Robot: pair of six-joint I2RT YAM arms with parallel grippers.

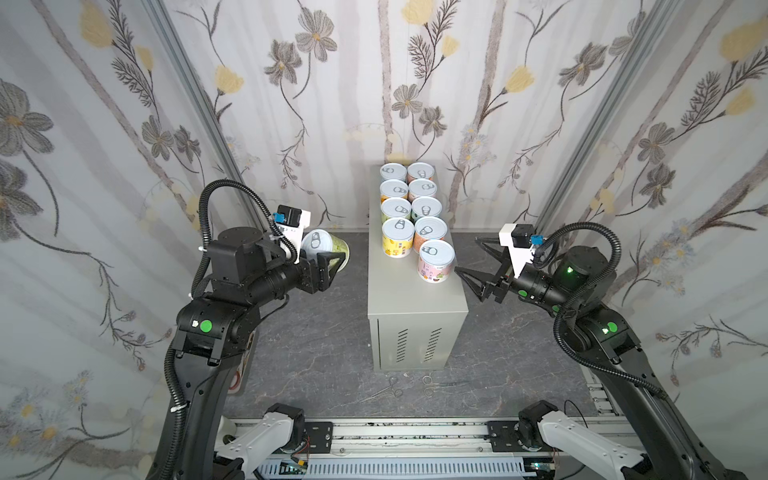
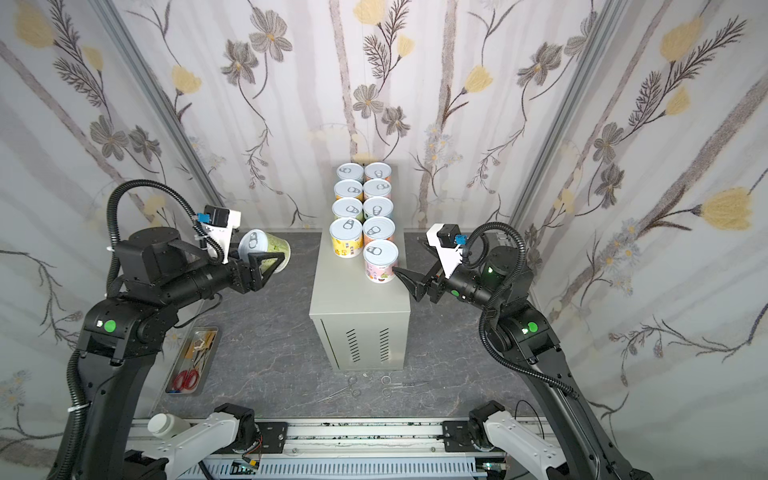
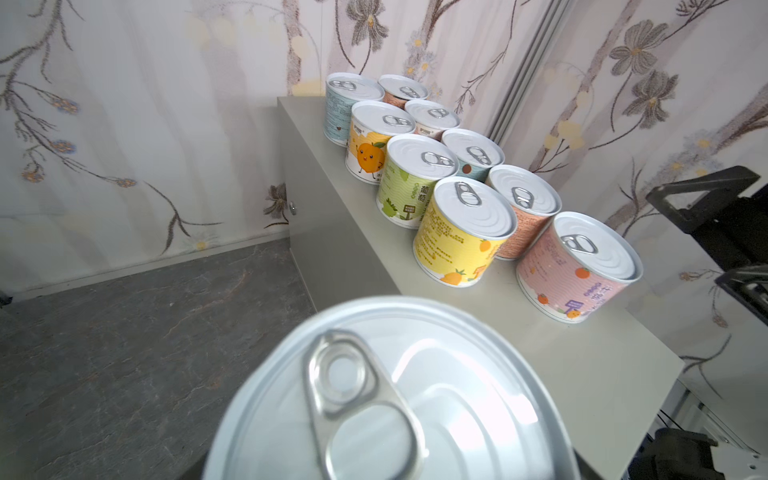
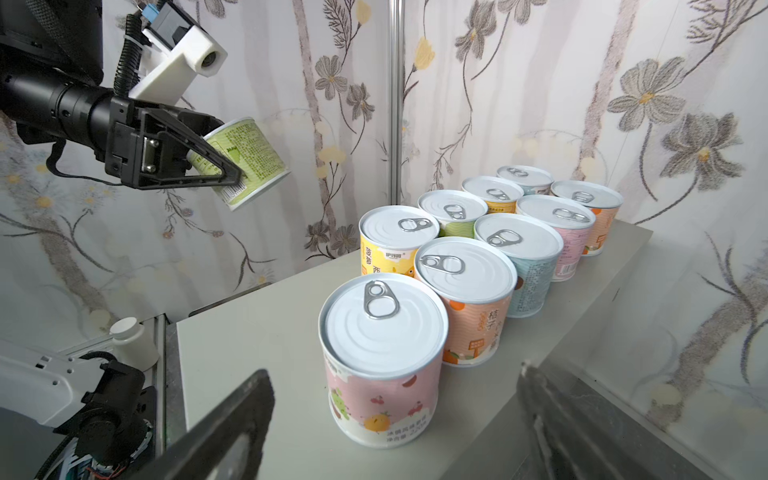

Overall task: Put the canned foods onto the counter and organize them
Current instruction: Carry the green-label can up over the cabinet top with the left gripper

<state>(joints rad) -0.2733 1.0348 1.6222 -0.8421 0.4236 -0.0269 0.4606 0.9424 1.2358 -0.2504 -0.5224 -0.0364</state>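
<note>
Op, status at that frame, big to small:

- Dark marbled floor [image 1: 324,340], grey counter [image 1: 415,299] [image 2: 357,299] stood mid-floor, far end against the back wall.
- Metal tray [image 2: 206,371] sat on the floor by your L arm base, red-handled scissors [image 2: 185,379] inside.
- Nine cans [image 1: 409,208] were upright on the counter top, far half, 2 cols packed tight: 4 in the left col, 5 in the right.
- Yellow can [image 1: 397,237] [image 3: 465,232] ended the left col.
- Pink can [image 1: 436,261] [image 4: 380,365] ended the right col, nearest the cam.
- Your L gripper [image 4: 228,149] was clamped on the green can [image 1: 337,248] [image 2: 276,249]. It was held in the air left of the counter, above the floor, tipped so the lid faced the wrist cam.
- Your R gripper [image 1: 466,254] had jaws spread wide w/ nothing between them. It hung off the counter's right edge, one fingertip just beside the pink can. Contact: couldn't tell.
- White-capped bottle [image 2: 166,424] [image 4: 133,340] stood near the L base rail.
- Silver forceps [image 1: 388,388] [image 2: 351,386] lay on the floor in front of the counter.
</note>
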